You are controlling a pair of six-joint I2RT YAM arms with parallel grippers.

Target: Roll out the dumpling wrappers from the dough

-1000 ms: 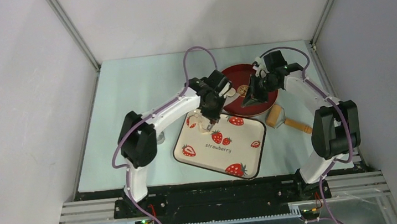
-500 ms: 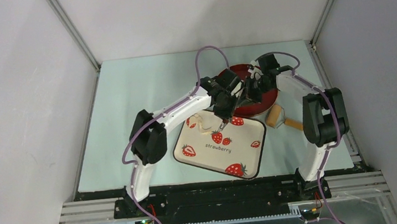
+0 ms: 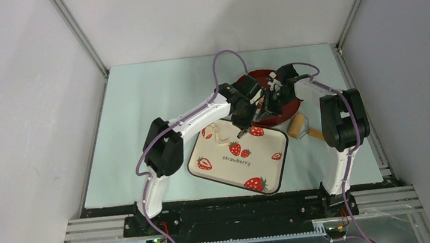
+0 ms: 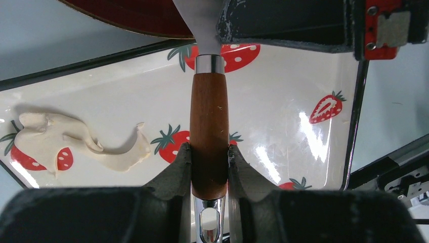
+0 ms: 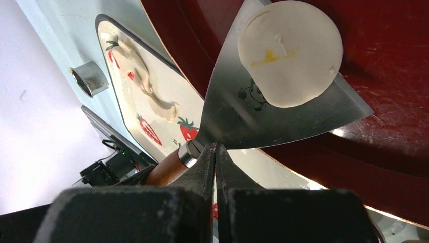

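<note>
My left gripper (image 4: 209,154) is shut on the wooden handle (image 4: 209,121) of a metal spatula. The spatula's blade (image 5: 238,116) reaches over the red plate (image 5: 394,76). One round pale dumpling wrapper (image 5: 289,50) lies on the blade. My right gripper (image 5: 216,149) is shut and empty, its tips close by the blade's neck. A flattened scrap of dough (image 4: 76,144) lies on the strawberry tray (image 4: 303,91); it also shows in the top view (image 3: 221,134). In the top view both grippers, left (image 3: 247,115) and right (image 3: 268,101), meet at the plate's near-left rim.
A wooden rolling pin (image 3: 307,129) lies on the mat right of the tray (image 3: 238,161) and near the plate (image 3: 287,115). A shiny metal cutter ring (image 5: 91,77) stands on the mat left of the tray.
My left gripper moved right from the tray's far-left corner to the plate's rim with the spatula. My right gripper moved down over the plate.
</note>
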